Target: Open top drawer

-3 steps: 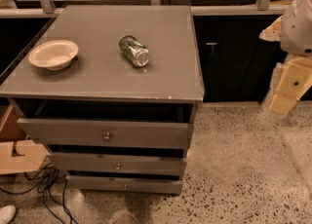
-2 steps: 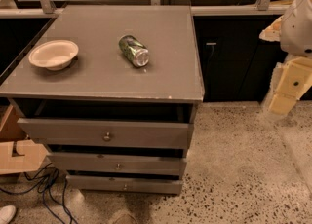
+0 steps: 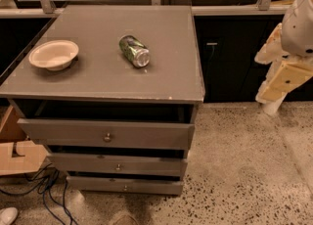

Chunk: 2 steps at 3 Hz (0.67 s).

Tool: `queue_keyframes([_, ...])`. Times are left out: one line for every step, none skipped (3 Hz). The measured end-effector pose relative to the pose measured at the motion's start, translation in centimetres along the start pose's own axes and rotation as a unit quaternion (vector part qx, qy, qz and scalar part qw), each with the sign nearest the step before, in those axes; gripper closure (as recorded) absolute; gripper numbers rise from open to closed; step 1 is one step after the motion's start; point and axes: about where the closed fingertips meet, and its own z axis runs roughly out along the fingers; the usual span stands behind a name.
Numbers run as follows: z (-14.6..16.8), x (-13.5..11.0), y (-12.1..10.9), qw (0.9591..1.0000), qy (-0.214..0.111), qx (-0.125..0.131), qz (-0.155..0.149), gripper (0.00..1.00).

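- Compared with the view a second ago, only the gripper has changed, closing partway: the top drawer is out by the same small amount, and the robot arm sits in the same spot at the right edge.
- The bowl and the can lie where they did on the cabinet top.
- The top drawer's long side runs left to right, in line with the cabinet's front edge. Its front panel faces out over the floor, toward the viewer.
- It sits directly under the cabinet top, above two slimmer drawers. It is pulled out a little, so a dark gap shows between its upper edge and the top.
- It is a wide, plain grey panel, the tallest of the three, with one small round metal knob at its centre.
- The gripper hangs at the lower end of the arm, well to the right of the cabinet and above the floor. It is apart from the drawer and its knob.
- The gripper points mostly down, partly open and closing, and grasps nothing.
- The can lies on its side near the middle of the top; the bowl stands upright toward the left edge.
- A cardboard box and loose cables are on the floor to the left of the cabinet.
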Motion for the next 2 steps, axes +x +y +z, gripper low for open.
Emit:
queue_keyframes([0.00, 0.00, 0.00, 1.0000, 0.000, 0.000, 0.000, 0.63])
queue_keyframes([0.00, 0.00, 0.00, 1.0000, 0.000, 0.000, 0.000, 0.87])
